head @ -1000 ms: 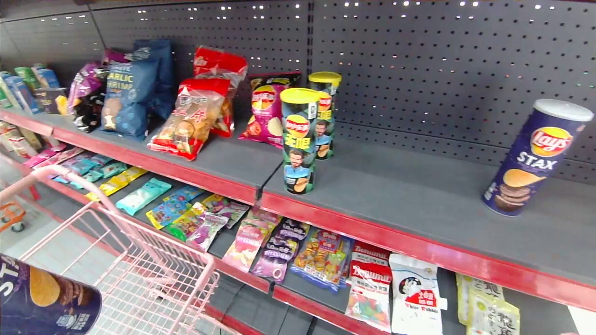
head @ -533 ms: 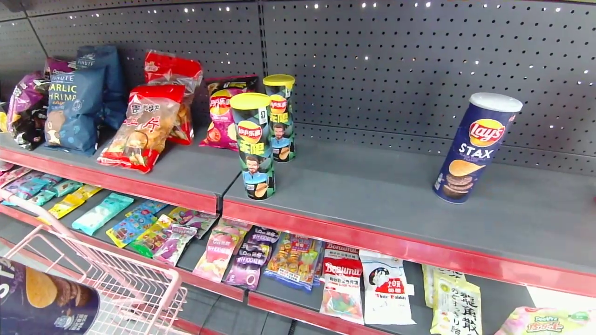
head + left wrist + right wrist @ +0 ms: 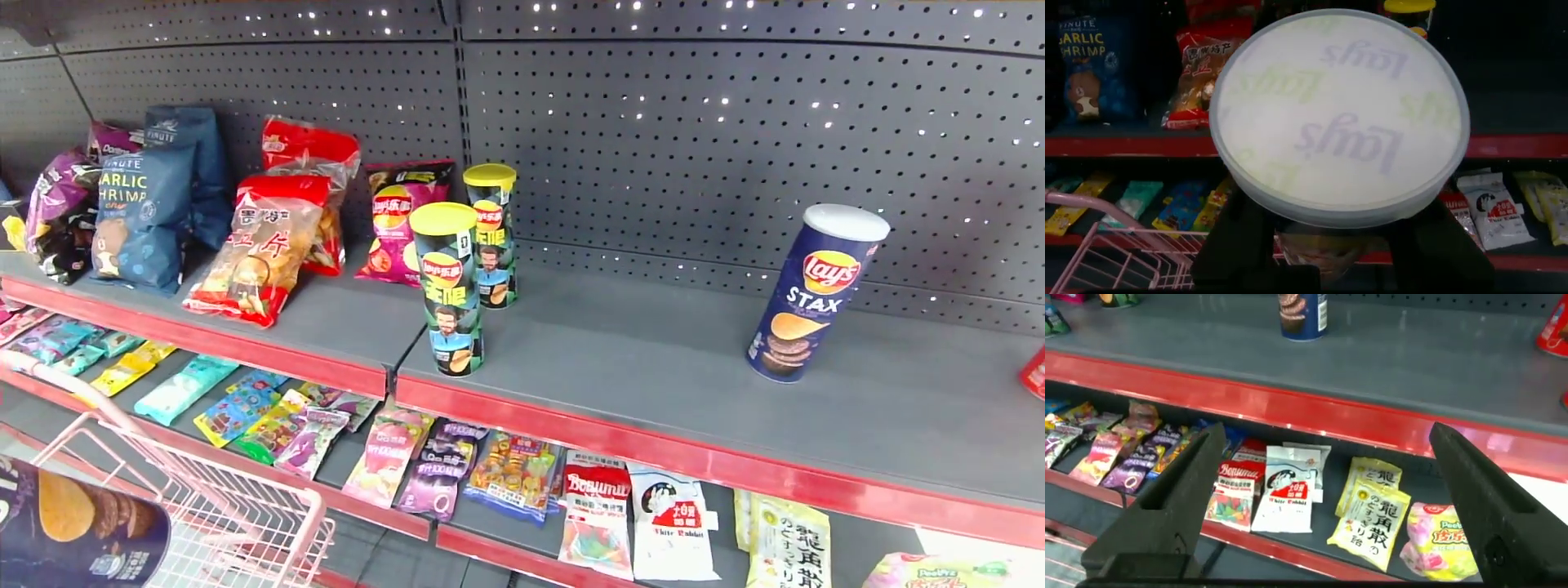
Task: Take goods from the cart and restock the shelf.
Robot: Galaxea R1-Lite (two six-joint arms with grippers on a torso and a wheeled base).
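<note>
A dark blue chip can (image 3: 73, 535) shows at the lower left of the head view, over the pink cart (image 3: 212, 510). Its white lid (image 3: 1343, 114) faces the left wrist camera, and my left gripper (image 3: 1323, 260) is shut on the can's body below the lid. A matching blue can (image 3: 815, 294) stands on the grey shelf (image 3: 637, 351) to the right, also seen as the blue can (image 3: 1303, 314) from the right wrist. My right gripper (image 3: 1327, 514) is open in front of the shelf's red edge (image 3: 1290, 396), with nothing between its fingers (image 3: 1167, 506).
Two yellow-lidded cans (image 3: 447, 286) stand mid-shelf, with snack bags (image 3: 261, 245) to their left. The board between the yellow-lidded cans and the blue can is bare. Flat sachets (image 3: 514, 474) lie along the lower shelf. A red item (image 3: 1035, 371) sits at the far right.
The head camera has moved, so the whole shelf picture shifted left and then down. The held can stays at the lower left.
</note>
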